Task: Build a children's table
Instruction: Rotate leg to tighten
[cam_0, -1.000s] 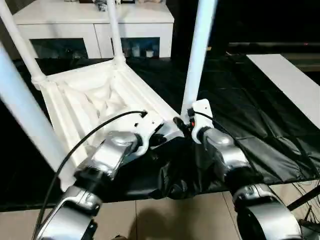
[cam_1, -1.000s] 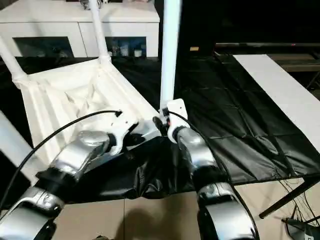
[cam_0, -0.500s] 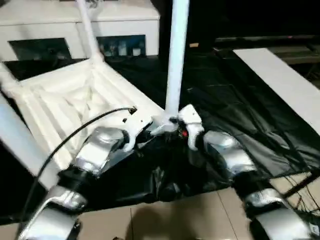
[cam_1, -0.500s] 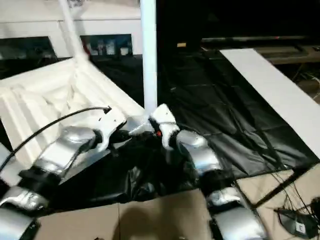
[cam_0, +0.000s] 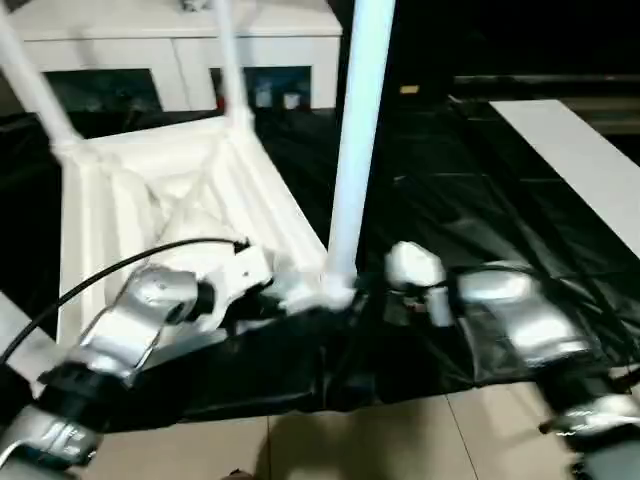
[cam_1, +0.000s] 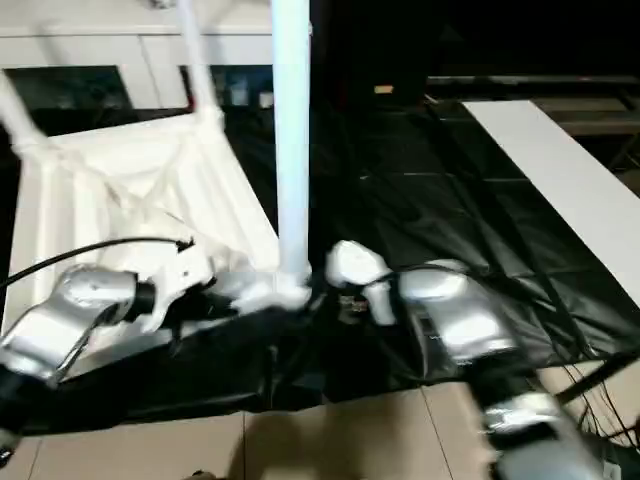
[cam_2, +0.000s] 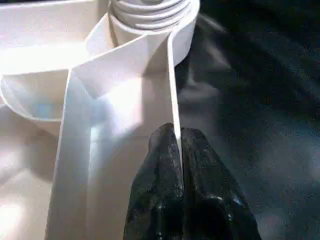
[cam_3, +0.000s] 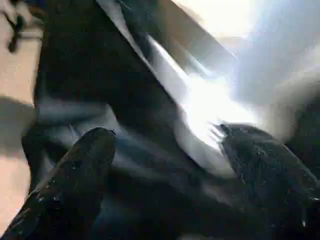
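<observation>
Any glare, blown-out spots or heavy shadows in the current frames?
Right wrist view: the table top blows out white between the open right pincer's fingers. Left wrist view: there is a hot patch on the ribs beside the rim that the left pincer pinches, and the black cloth is dark. Left eye view: sheen on the cloth, soft shadow on the floor.

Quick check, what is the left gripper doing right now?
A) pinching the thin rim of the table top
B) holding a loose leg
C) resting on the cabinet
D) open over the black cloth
A: the left gripper is shut on the table top's thin rim, near a corner socket.
</observation>
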